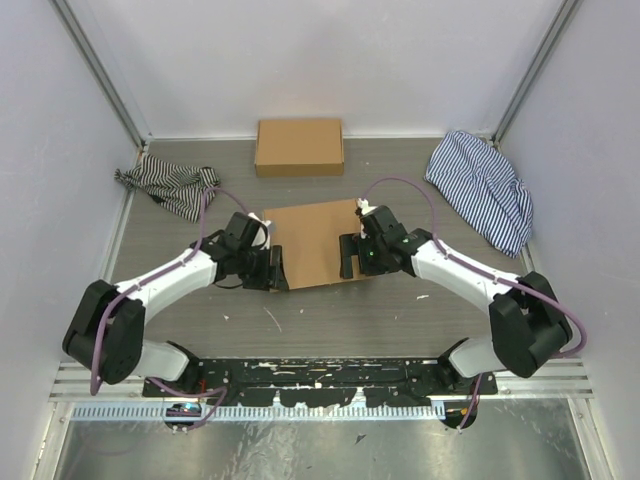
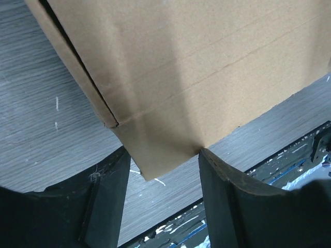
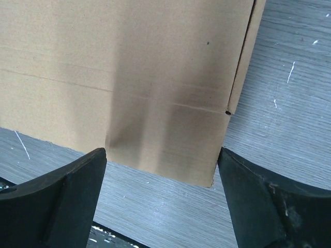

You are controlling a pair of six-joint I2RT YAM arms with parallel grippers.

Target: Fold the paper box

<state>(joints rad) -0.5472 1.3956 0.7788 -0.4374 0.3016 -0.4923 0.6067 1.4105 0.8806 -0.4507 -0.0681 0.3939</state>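
The paper box (image 1: 315,242) sits partly folded on the grey table (image 1: 330,315), directly ahead of and between the two grippers. Its near edge reaches into both sets of jaws. The step in hand appears to be taking hold of the near strip, so that it can be turned up along the crease that runs across the sheet just beyond the fingertips.

To do this well, each gripper likely needs one finger slid under the cardboard edge before closing, and the near edge sits clear of the table. The two should close and lift together. If one side rises first, the panel may twist or bend off the crease. A push straight ahead could simply slide the sheet away from the tools, so a low, shallow entry seems safer.

The left gripper (image 1: 277,268) stands wide and holds nothing. In its wrist view the sheet's near-left corner pokes between its fingers (image 2: 111,201), and the side flap's edge runs off to the upper left of the tool. The right gripper (image 1: 348,255) is also spread wide and empty, with the near-right corner between its fingers (image 3: 269,206).

Both arms reach forward and inward from their bases, elbows out and wrists pitched down. The grippers face each other across the sheet's near edge.
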